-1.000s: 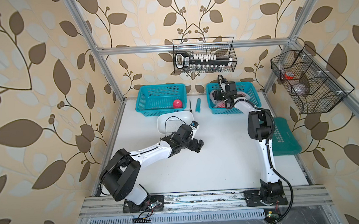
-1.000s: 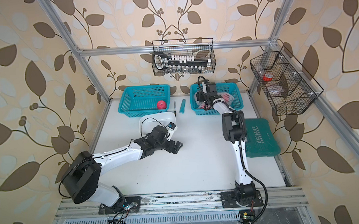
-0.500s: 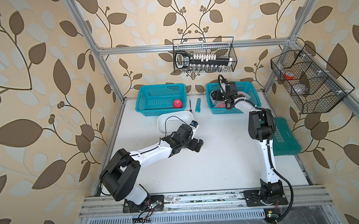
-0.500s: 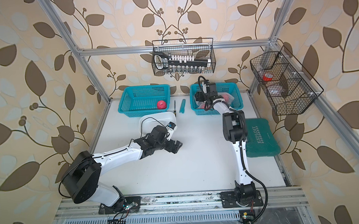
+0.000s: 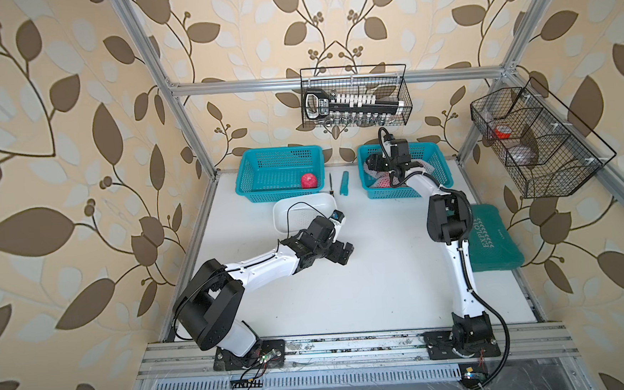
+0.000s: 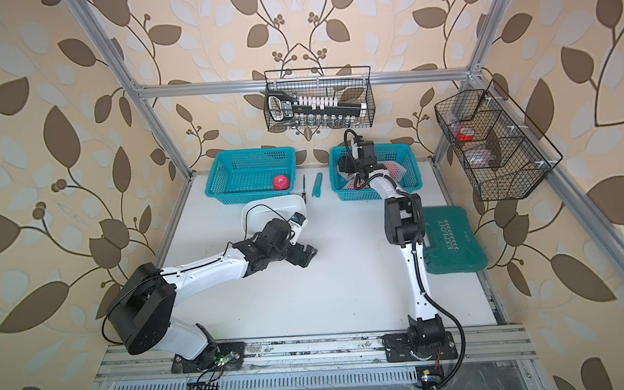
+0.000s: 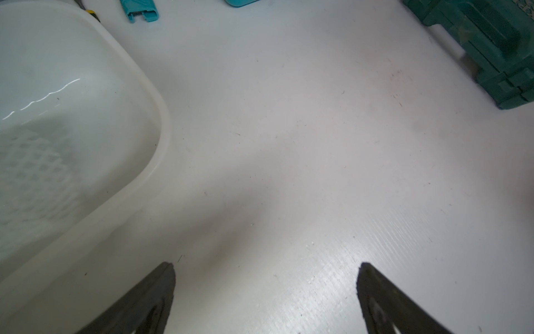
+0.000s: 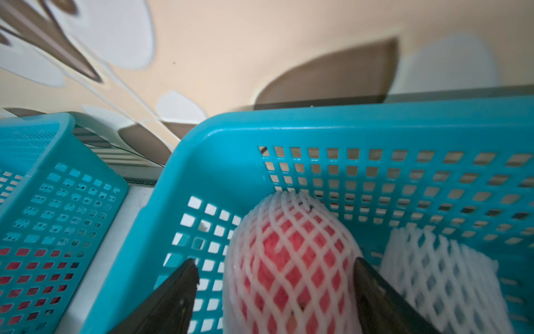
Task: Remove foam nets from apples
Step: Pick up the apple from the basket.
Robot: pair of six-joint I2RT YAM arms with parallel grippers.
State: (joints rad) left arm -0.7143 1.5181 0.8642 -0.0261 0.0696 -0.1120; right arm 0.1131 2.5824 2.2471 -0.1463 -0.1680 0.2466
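Top views: the right gripper (image 5: pixel 380 165) is inside the right basket (image 5: pixel 392 193), above a netted apple (image 5: pixel 383 182). Its finger spread is unreadable here. In both top views a bare apple (image 5: pixel 308 180) (image 6: pixel 280 182) lies in the second basket (image 5: pixel 251 192) beside the right basket. The left gripper (image 5: pixel 344 254) hovers well apart from it, near the white tub (image 5: pixel 278 213).

Left wrist: fingers (image 7: pixel 150 300) wide, nothing between them. The tub is empty.

Right wrist: fingers (image 8: pixel 173 295) wide, straddling the netted apple near the right basket's corner. One pad is at its foam net (image 8: pixel 289 219), the other apart. A second net (image 8: pixel 442 274) lies just beside.

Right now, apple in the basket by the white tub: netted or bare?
Bare. In a top view the apple shows plain red skin, no white mesh.
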